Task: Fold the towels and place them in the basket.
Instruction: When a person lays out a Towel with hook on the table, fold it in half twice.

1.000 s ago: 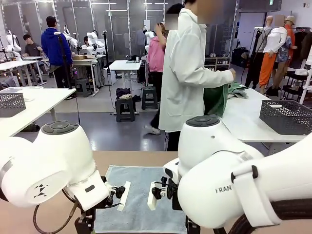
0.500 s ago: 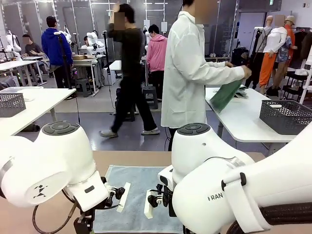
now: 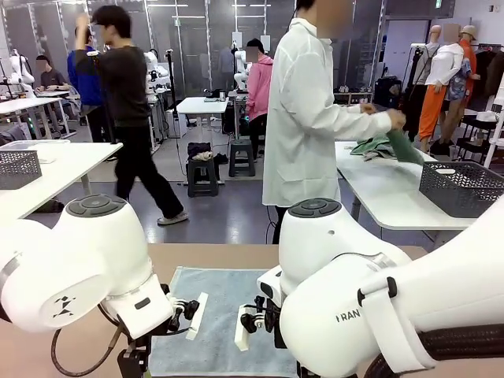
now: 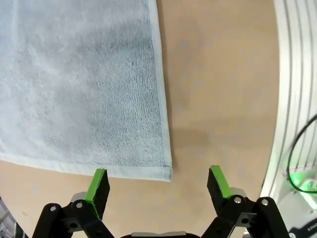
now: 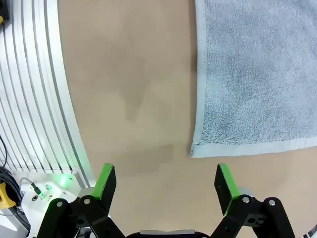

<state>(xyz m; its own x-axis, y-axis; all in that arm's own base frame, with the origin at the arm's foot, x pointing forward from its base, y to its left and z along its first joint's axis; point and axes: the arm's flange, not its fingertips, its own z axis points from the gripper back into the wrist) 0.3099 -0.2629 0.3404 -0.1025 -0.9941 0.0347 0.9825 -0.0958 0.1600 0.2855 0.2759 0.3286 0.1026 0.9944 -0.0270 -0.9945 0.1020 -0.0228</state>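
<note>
Right arm dipped a bit. Left fingers [image 4: 100, 184] and right fingers [image 5: 106, 181], spread, are still above the towel [image 4: 84, 79] corners, ready to go down.

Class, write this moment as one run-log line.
towel: flat, unfolded | left gripper: open at near corner | right gripper: open at near corner

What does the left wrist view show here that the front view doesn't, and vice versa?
Left wrist: the open left gripper above a hemmed corner of the towel, green pads wide apart. Front: the person in white at a far table, handling a green cloth. Shared: the towel spread flat on the tan table.
</note>
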